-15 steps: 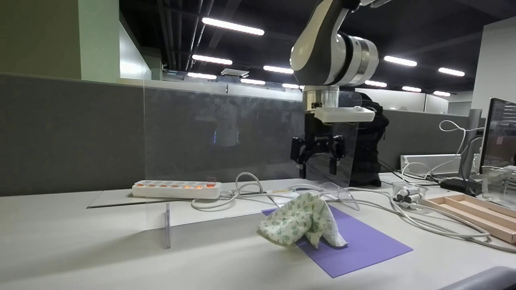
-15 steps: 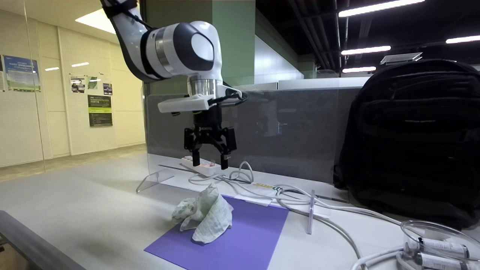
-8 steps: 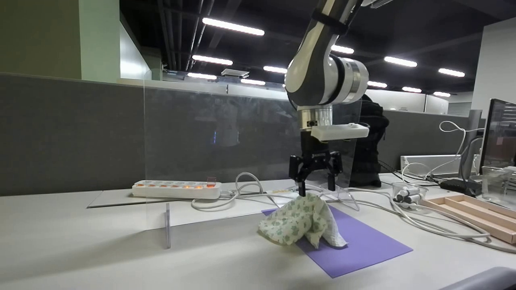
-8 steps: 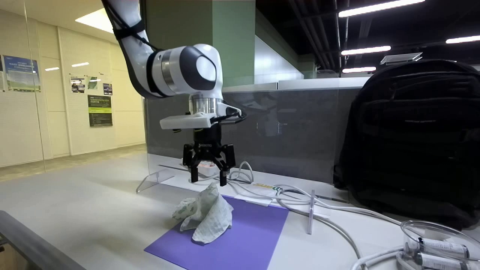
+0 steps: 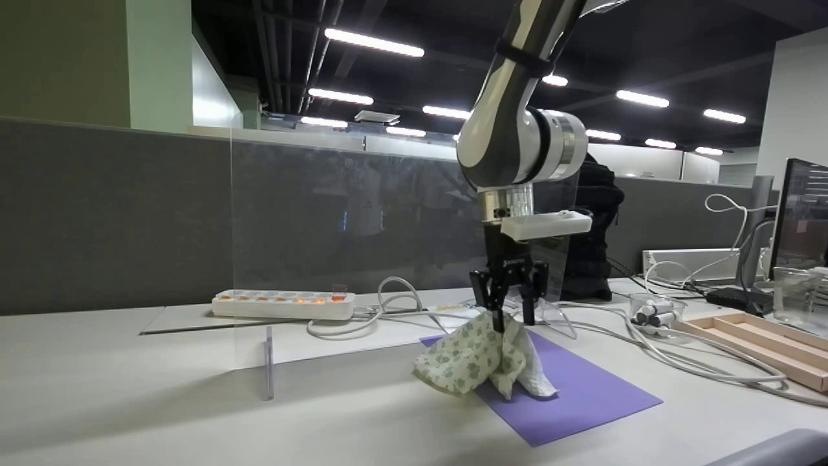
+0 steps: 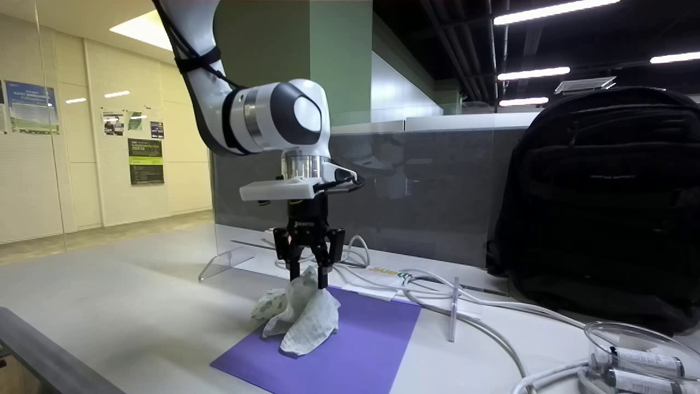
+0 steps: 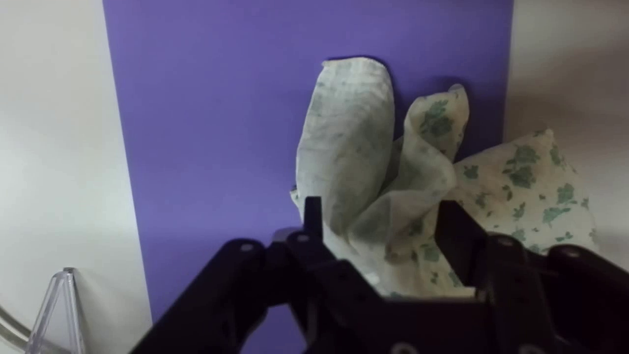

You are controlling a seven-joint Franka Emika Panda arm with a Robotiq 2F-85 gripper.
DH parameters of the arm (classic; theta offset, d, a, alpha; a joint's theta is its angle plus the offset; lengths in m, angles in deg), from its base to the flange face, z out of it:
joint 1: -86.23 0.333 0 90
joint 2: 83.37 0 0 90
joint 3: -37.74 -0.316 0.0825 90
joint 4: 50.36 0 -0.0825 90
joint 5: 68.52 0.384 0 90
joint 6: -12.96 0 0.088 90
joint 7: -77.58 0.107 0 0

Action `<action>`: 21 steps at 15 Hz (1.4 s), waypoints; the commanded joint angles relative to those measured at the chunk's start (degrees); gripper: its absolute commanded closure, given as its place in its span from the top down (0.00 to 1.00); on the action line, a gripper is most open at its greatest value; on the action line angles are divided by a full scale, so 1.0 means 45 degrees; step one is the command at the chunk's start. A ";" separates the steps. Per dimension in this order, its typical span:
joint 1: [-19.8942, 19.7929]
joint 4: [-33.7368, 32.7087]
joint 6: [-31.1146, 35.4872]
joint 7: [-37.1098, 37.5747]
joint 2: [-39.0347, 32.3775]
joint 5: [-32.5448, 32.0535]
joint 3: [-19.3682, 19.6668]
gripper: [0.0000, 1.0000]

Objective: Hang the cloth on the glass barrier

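Compared with 1.0 s ago, the arm (image 6: 306, 112) has come lower in both exterior views, and with it the pincer (image 6: 308, 278), which then hung clear above the cloth (image 6: 309, 325). Its 2 fingers (image 6: 322, 277), set wider apart 0.5 s ago, now stand closer together and lower, on either side of the raised peak.

An office or office-like lab: in an exterior view, strip lights (image 5: 374, 43) at twelve o'clock, a grey partition (image 5: 116, 213) at nine, a monitor (image 5: 802, 220) at three; in an exterior view, posters (image 6: 146, 161) at nine, a backpack (image 6: 607, 208) at three
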 commanded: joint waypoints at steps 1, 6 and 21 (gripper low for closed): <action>0.0182 -0.0227 -0.0300 0.0171 0.0049 -0.0102 0.0089 0.32; 0.0380 0.0026 -0.0386 0.0123 0.0507 -0.0162 -0.0001 0.01; 0.1212 0.0199 -0.4258 0.0871 0.6139 -0.1354 -0.1074 0.01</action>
